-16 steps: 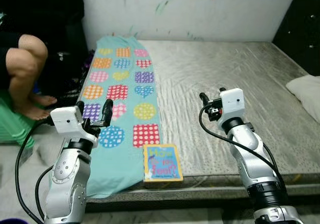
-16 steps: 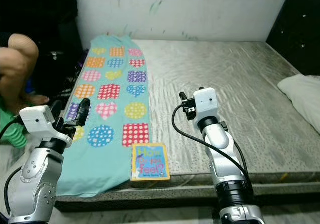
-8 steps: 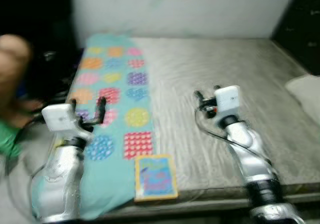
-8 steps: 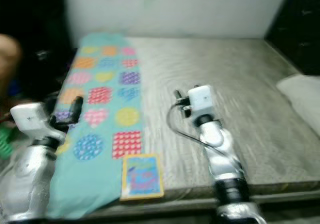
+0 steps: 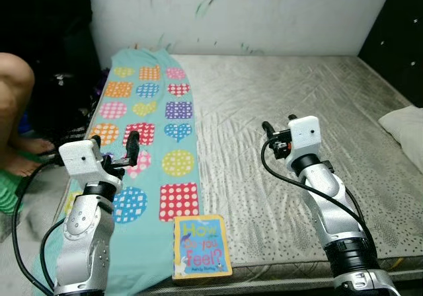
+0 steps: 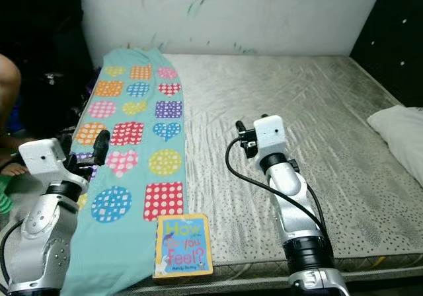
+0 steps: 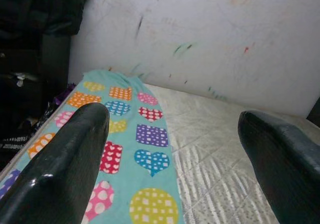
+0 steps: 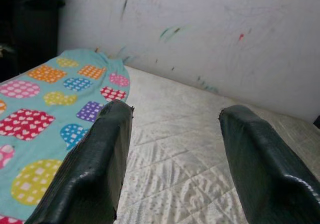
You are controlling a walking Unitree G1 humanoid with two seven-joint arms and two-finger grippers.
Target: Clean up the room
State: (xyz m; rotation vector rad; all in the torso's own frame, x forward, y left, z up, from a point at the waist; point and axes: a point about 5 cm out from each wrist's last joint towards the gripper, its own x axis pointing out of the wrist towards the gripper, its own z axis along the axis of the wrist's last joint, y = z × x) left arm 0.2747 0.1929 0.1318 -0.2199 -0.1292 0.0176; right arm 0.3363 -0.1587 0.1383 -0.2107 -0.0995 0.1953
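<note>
Fingers (image 7: 65, 159) spread both arms, book (image 5: 201, 246) at mattress (image 5: 291, 98) edge

My two arms are silver and shiny, made of round metal parts joined one after another. Each arm has a white box at the wrist, and black cables loop out from the box and run down the arm. My left gripper (image 5: 129, 147) has two long black fingers. My right gripper (image 5: 277, 127) has two black fingers (image 8: 102, 164) too, smooth and a little glossy.
</note>
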